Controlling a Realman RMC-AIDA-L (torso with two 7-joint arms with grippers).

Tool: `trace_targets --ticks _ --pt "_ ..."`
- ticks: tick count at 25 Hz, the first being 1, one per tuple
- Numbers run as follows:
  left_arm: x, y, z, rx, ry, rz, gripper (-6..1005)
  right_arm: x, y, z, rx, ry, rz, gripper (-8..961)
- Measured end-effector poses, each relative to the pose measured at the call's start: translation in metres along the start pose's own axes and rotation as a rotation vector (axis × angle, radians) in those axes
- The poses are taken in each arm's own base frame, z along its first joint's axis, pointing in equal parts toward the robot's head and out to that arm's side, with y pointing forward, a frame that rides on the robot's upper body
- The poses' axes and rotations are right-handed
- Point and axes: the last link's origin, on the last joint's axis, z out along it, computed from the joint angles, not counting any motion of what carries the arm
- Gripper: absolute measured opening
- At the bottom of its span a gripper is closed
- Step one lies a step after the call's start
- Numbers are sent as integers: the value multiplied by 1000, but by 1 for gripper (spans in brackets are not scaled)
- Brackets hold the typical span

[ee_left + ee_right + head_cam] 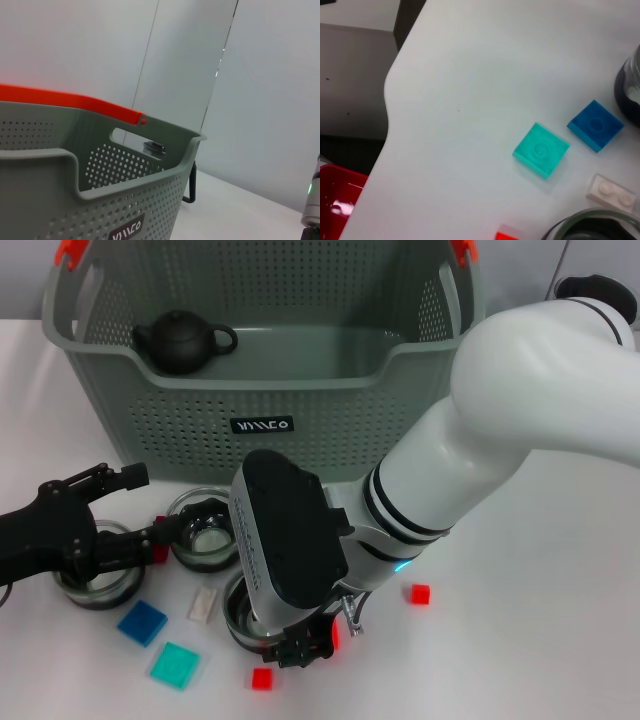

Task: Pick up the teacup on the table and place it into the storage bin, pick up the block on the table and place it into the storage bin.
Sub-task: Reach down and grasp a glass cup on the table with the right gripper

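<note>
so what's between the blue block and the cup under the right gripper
A small clear block lies between the blue block and the cup under the right gripper. The head view shows it, and the right wrist view too.

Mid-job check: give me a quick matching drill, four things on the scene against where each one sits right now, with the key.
Things:
1. teapot
2. teal block
3. black label
4. right gripper

Places:
A. on the front wall of the storage bin
B. on the table, beside the blue block
C. inside the storage bin, at its left end
D. low over a glass teacup in front of the bin

Pairs: 1-C, 2-B, 3-A, 4-D
</note>
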Motion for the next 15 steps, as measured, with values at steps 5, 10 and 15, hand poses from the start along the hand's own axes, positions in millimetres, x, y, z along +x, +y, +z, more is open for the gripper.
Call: trace_targets --ticks 5,10,15 --pt "0 0 0 0 0 0 920 0 1 0 -6 3 0 387" --pt "0 0 0 1 -1 0 920 -1 2 -2 -19 2 -2 242" --pt "0 0 0 2 -1 0 920 0 4 -3 -34 5 2 137"
